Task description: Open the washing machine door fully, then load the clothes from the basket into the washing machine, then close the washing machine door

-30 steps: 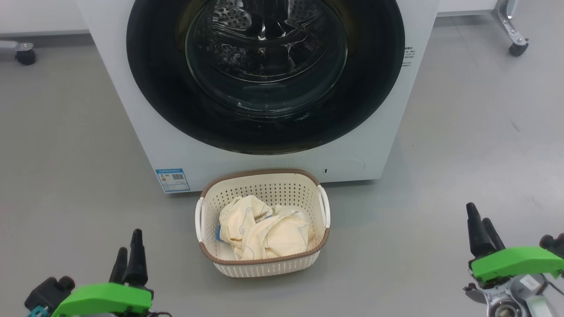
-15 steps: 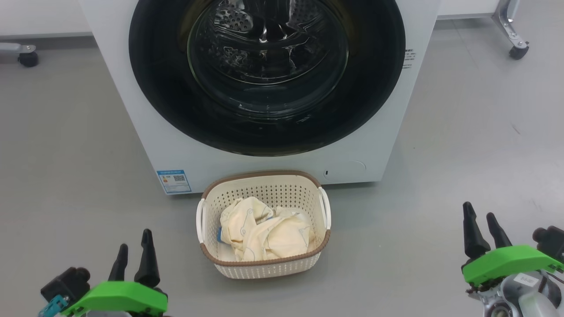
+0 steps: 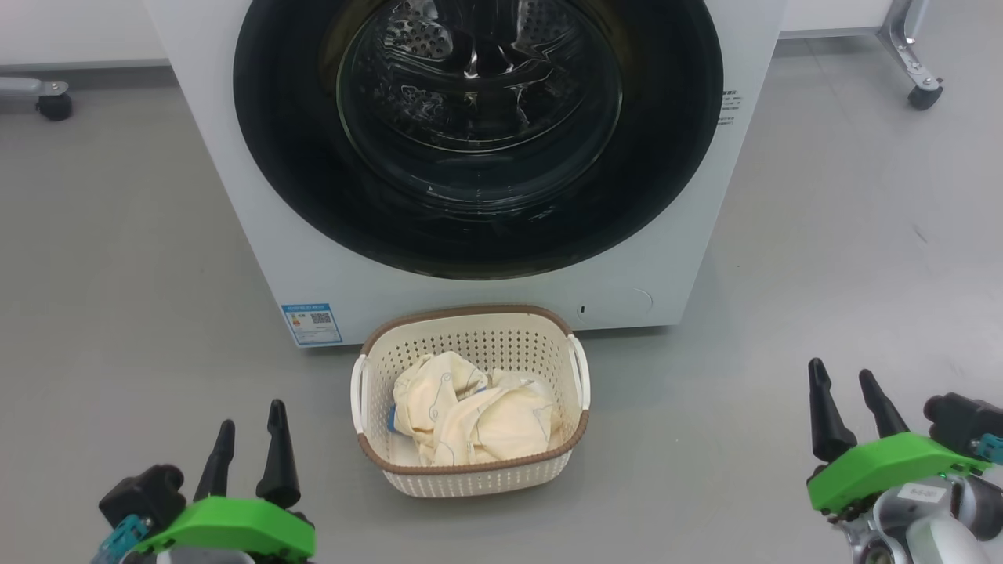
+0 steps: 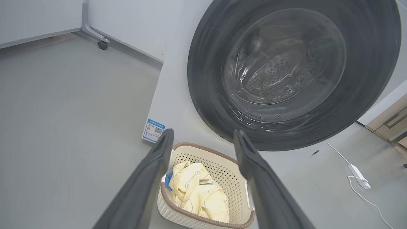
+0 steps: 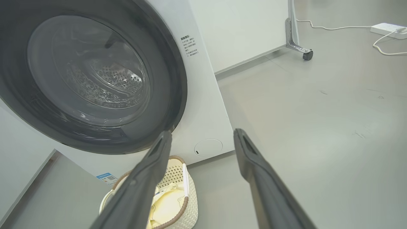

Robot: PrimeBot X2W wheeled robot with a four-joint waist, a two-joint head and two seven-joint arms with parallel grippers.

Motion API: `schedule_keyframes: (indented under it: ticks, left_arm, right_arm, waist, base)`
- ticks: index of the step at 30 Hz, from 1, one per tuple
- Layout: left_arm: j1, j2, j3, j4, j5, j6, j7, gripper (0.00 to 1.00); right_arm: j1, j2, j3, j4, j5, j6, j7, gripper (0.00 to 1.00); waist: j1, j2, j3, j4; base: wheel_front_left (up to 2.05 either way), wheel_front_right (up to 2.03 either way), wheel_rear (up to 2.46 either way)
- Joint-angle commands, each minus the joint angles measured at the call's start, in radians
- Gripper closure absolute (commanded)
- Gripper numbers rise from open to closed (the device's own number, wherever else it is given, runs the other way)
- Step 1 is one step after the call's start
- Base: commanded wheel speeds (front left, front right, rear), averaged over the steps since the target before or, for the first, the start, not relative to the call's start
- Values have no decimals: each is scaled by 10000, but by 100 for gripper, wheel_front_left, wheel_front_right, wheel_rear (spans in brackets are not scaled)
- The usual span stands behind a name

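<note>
Standing shut against the washing machine, the door showed the steel drum through its glass. A blue-topped sticker with a QR code sat low on the left of the front, its print too small to read, as were the short grey lines of writing right of the door. The basket sat on the floor just before the machine, the clothes bundled inside it. The left gripper and the right gripper hung well apart on either side of the basket, fingers spread and holding nothing. Compared with a second earlier, both had edged inward toward the basket; door, basket and clothes lay as before
</note>
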Motion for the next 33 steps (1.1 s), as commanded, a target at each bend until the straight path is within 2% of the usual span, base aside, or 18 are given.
schedule_keyframes:
  ticks: [1,24,30,33]
  left_arm:
    - [-625,143,190,-292,280,5,-150,0]
    - [-1014,168,-102,22,2804,181,-858,0]
    - [-1090,177,-100,91,3393,204,-1029,0]
    - [-1095,176,-77,120,3372,203,-1029,0]
  right_arm:
    - [-651,-135,209,-384,-305,-21,-141,0]
    - [-738,-76,614,-616,-3376,-27,-552,0]
    - [-786,-64,689,-647,-4047,-29,-689,0]
    - [-767,-51,686,-647,-4030,-29,-689,0]
  waist:
    - [0,0,1,1]
    - [0,0,30,-27]
    - [0,0,36,-77]
    - [0,0,42,-95]
  base:
    - [0,0,0]
    - [0,0,0]
    - [0,0,0]
    - [0,0,0]
